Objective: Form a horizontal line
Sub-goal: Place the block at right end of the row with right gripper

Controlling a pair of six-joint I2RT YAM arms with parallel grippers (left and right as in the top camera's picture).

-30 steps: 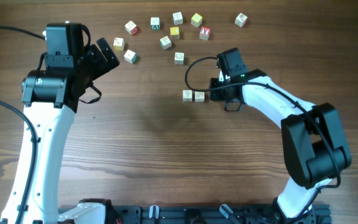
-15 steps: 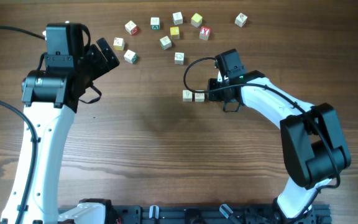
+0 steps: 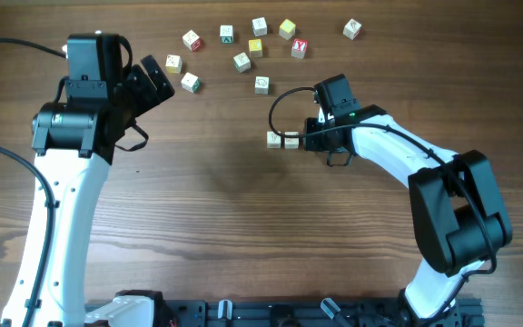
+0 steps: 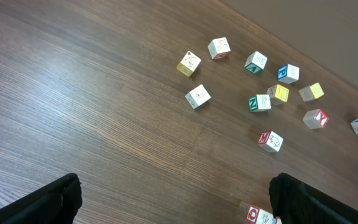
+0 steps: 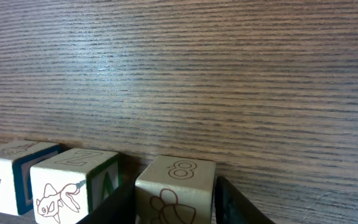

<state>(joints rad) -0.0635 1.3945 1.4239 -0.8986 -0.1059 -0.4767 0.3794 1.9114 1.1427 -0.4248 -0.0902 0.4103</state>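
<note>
Presently a third cube (image 5: pixel 178 180), marked with an 8 on top and a bee on its near face, is being released between the opening fingers of the right gripper (image 5: pixel 174 205). It is being presented to the horizontal line (image 3: pixel 282 140), which so far is being formed by two pale cubes lying side by side near the middle of the wooden table (image 3: pixel 198 209), with a small gap between them. In the right wrist view a dark finger (image 5: pixel 124 202) is being shown wedged between the third cube and the end of the row. As a judgement, then, the cube cannot be seated flush while the fingers are around it this way. It is probably best lined up with its near face level with its neighbours' faces, released with only a small opening so that the row is not knocked, and then nudged sideways from its free side until the gap is closed. Whether its underside is resting on the wood cannot be told, since the bottom edge is being cut off by the frame. The left gripper (image 4: pixel 176 193) is being held spread wide and empty over the left of the table. The loose cubes (image 3: pixel 241 62) are being left scattered beyond the row, well apart from it.
</note>
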